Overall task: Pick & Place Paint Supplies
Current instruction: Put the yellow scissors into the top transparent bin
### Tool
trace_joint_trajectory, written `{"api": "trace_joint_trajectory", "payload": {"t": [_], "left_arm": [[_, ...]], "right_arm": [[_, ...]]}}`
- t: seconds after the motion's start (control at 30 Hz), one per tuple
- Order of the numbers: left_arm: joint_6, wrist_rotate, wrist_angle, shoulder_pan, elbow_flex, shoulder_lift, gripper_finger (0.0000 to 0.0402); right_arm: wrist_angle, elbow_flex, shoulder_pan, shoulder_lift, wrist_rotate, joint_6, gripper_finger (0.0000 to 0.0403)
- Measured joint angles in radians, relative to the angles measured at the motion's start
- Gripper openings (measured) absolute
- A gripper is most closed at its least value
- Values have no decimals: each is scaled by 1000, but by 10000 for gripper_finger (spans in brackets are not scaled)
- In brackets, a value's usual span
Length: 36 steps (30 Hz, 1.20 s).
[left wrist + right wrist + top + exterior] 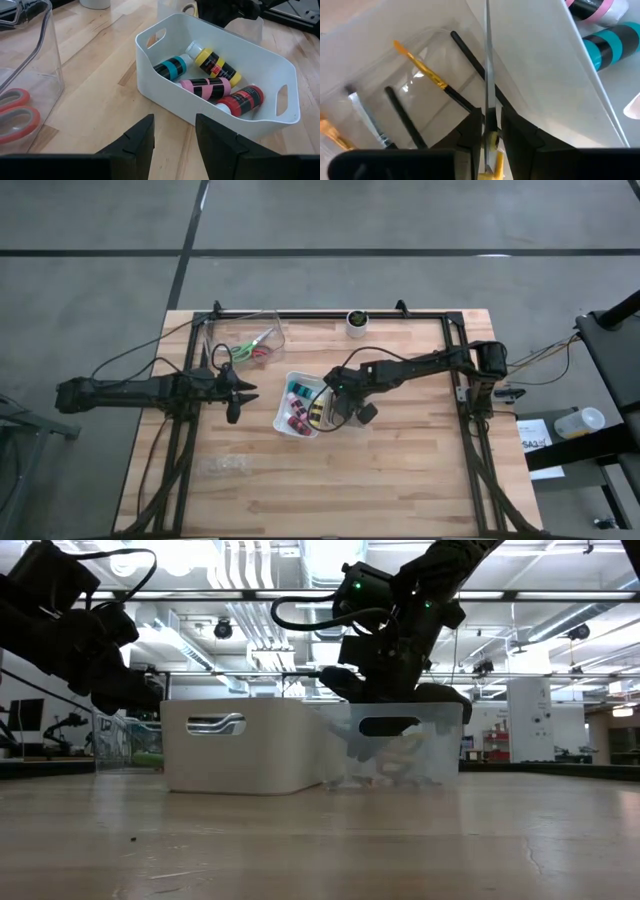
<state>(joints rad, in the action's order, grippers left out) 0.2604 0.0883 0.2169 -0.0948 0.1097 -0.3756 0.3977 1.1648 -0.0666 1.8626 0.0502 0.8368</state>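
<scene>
Right jaws (489,131) are nipped onto a thin brush (487,60) with a yellow ferrule, low centre of the wrist view, over the clear bin (380,55) of brushes. Left jaws (174,135) gape, empty, before the white bin (170,102) holding paint bottles (205,87); their labels are unreadable.

the high view is evenly lit and soft, with only faint shadows under the arms on the tabletop (400,470). the low view faces bright ceiling lights (240,565) at the top of the frame, so the arms read as dark silhouettes and the near wood lies blurred with a dull sheen. in the left wrist view, the white bin (220,65) is bright and sharp. the clear tub (395,75) carries pale glare, and the near fingers (470,135) are out of focus.
</scene>
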Motion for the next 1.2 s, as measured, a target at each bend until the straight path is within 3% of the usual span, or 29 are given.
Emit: {"api": "trace_joint_trajectory", "payload": {"t": [0.83,1.07,1.2], "left_arm": [[0,0,-1,0,0,0,150],[0,0,-1,0,0,0,150],[0,0,-1,0,0,0,150]], "right_arm": [[-9,0,1,-2,-17,0,64],[-9,0,1,-4,-27,0,23],[-9,0,1,-4,-28,0,31]]}}
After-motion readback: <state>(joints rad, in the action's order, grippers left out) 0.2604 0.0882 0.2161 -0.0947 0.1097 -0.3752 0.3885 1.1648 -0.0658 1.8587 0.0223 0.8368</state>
